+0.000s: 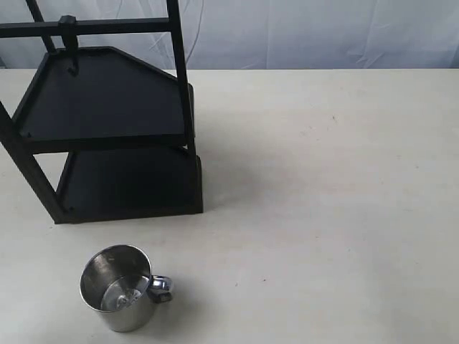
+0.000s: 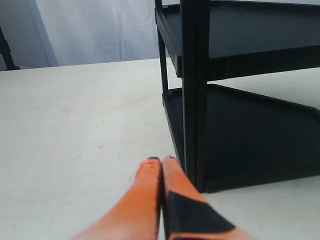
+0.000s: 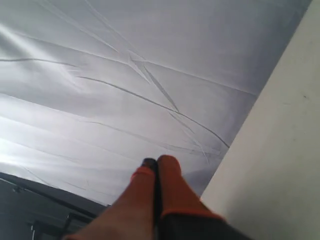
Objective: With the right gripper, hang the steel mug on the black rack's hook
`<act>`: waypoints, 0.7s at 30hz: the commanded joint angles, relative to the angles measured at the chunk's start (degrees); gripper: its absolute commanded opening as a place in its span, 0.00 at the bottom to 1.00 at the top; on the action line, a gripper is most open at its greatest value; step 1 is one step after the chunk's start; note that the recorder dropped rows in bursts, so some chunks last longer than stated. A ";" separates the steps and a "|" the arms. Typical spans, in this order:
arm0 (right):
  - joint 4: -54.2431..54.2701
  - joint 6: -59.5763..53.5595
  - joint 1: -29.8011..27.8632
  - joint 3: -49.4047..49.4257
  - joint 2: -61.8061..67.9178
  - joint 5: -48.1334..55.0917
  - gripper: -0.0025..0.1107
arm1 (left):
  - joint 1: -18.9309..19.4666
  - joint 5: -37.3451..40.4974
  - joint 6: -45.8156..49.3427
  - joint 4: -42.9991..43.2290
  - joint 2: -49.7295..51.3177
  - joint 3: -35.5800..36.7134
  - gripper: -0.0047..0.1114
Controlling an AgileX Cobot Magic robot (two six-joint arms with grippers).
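The steel mug point(image 1: 120, 289) stands upright on the table at the front left of the exterior view, its looped handle point(image 1: 163, 287) turned to the right. Behind it stands the black rack point(image 1: 107, 129) with two tray shelves; the hook point(image 1: 69, 44) hangs from its top crossbar at the upper left. Neither arm shows in the exterior view. My left gripper point(image 2: 161, 161) is shut and empty, low over the table beside a post of the rack point(image 2: 194, 95). My right gripper point(image 3: 156, 161) is shut and empty, pointing at the white backdrop, with the mug out of its view.
A white cloth backdrop point(image 1: 323, 32) hangs behind the pale table point(image 1: 323, 201). The table's edge point(image 3: 250, 115) runs beside the right gripper. Dark equipment point(image 3: 30, 210) shows low in the right wrist view.
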 commanded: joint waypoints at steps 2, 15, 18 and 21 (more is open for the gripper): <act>-14.30 -4.70 -0.09 -8.32 3.60 6.20 0.01 | -0.13 -0.47 -0.21 -0.12 0.25 -0.09 0.04; -31.49 -28.68 0.21 -41.62 48.43 45.64 0.01 | -0.13 -0.47 -0.21 -0.12 0.25 -0.09 0.04; -27.27 -36.66 4.19 -45.30 55.40 48.63 0.01 | -0.13 -0.47 -0.21 -0.12 0.25 -0.09 0.04; -28.18 -38.68 11.32 -48.00 60.22 48.23 0.01 | -0.13 -0.47 -0.21 -0.12 0.25 -0.09 0.04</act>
